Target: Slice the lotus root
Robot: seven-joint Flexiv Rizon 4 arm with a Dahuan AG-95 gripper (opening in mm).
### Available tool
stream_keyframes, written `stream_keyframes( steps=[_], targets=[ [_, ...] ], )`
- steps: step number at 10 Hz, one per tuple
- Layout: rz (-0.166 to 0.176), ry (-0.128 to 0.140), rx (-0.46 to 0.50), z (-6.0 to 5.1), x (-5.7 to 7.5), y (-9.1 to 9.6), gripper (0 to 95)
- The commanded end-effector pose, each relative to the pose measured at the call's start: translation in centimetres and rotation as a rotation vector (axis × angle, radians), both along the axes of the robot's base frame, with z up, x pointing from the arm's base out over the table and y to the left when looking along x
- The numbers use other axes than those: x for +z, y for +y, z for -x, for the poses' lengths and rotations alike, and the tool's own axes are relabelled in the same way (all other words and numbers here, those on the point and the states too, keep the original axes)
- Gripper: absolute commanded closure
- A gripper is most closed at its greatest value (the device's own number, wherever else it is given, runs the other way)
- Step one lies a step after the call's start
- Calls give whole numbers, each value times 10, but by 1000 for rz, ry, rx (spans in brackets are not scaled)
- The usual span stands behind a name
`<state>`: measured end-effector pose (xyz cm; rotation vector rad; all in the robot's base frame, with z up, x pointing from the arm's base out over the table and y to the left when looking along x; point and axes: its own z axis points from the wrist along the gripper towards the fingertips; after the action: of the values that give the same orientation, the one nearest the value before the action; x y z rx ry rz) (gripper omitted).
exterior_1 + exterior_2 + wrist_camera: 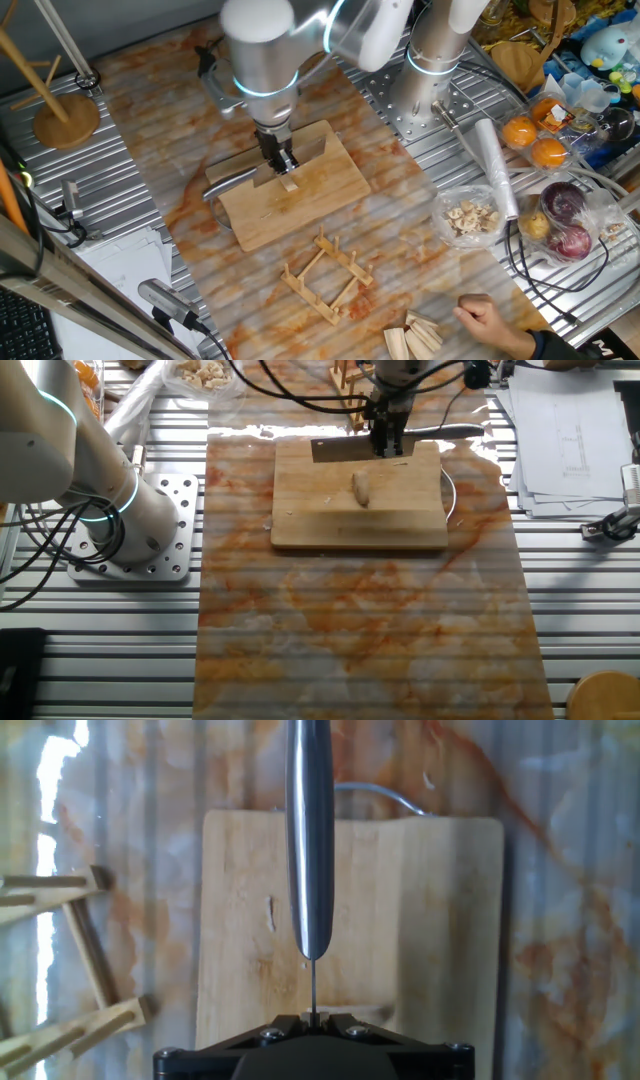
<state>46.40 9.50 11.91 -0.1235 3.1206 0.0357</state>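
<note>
The gripper point(388, 444) is clamped on a knife point(345, 449) over the board point(360, 520) in the other fixed view, the blade held on edge above the board, well in from its far edge, and the handle point(455, 431) sticking out past the board's corner. In one fixed view the gripper point(284, 163) hangs straight down from the arm point(262, 55) over the middle of the board point(325, 195), and the blade point(305, 152) shows grey behind the fingers. The hand view looks down the knife's spine point(309, 830), a thin line running from the closed fingertips point(285, 1023) up across the board point(420, 920).

The root point(362, 488) lies on the board, a pale stubby chunk near the middle, just beside the blade on the side away from the gripper's mount; whether the edge touches it cannot be told. In one fixed view the root point(290, 183) peeks out just below the fingers.

A wooden rack point(325, 277) sits on the mat near the board. A hand point(490, 320) rests at the table's edge beside wooden blocks point(415, 335). A bag of pale chips point(470, 217) lies near the arm's base
</note>
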Motion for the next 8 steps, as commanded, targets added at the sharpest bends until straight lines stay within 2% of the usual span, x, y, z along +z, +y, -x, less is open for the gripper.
stream_keyframes(
  steps=[1,6,8],
  targets=[
    [7,11,-8,-1,0,0,950],
    [9,13,-99,1,-1,-1,950],
    [4,14,-99,3,-1,-2,950]
  ],
)
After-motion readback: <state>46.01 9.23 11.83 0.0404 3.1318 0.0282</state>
